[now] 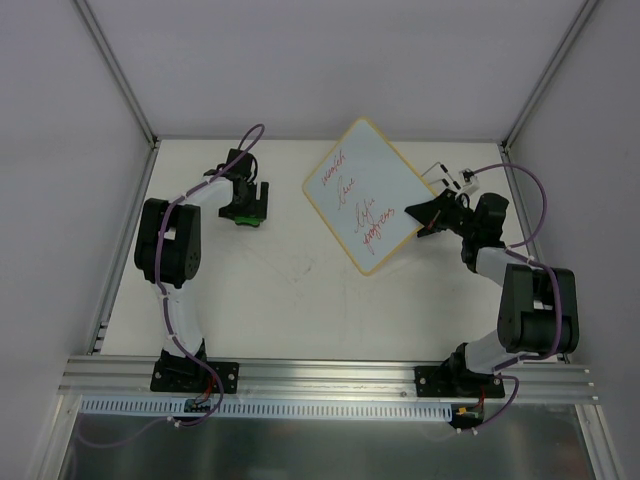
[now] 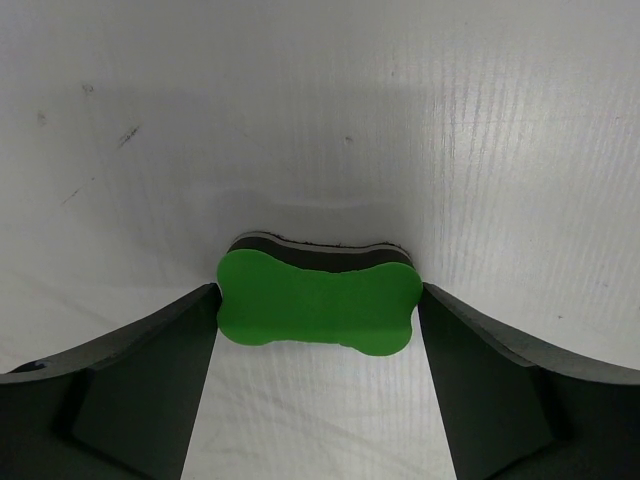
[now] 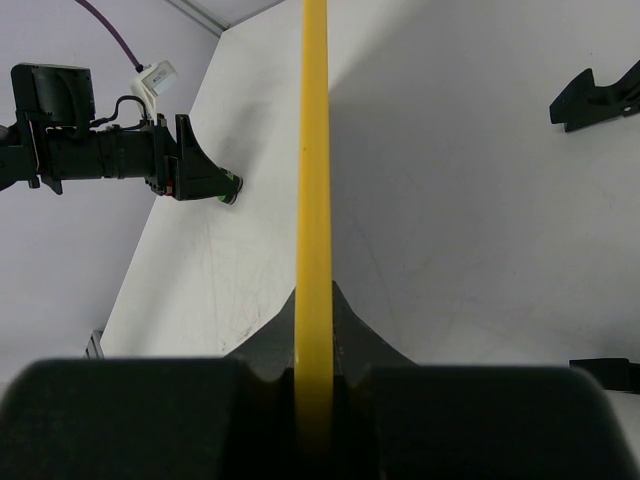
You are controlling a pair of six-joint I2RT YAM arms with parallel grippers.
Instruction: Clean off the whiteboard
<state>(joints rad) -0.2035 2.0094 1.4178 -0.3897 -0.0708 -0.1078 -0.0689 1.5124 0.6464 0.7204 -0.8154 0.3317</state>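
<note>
The whiteboard (image 1: 365, 195), white with a tan frame and red handwriting, is held tilted like a diamond above the table's back middle. My right gripper (image 1: 420, 218) is shut on its right edge. In the right wrist view that edge shows as a yellow strip (image 3: 313, 150) pinched between the jaws of the right gripper (image 3: 313, 310). A green bone-shaped eraser (image 2: 318, 310) with a black felt base lies on the table at the back left. My left gripper (image 2: 318, 295) straddles it, and both fingers touch its ends. From above, the eraser (image 1: 245, 218) peeks out under the left gripper (image 1: 245, 210).
White walls with metal corner posts (image 1: 120, 70) enclose the table on three sides. An aluminium rail (image 1: 320, 375) runs along the near edge and carries both arm bases. The table top (image 1: 290, 290) bears faint scuff marks.
</note>
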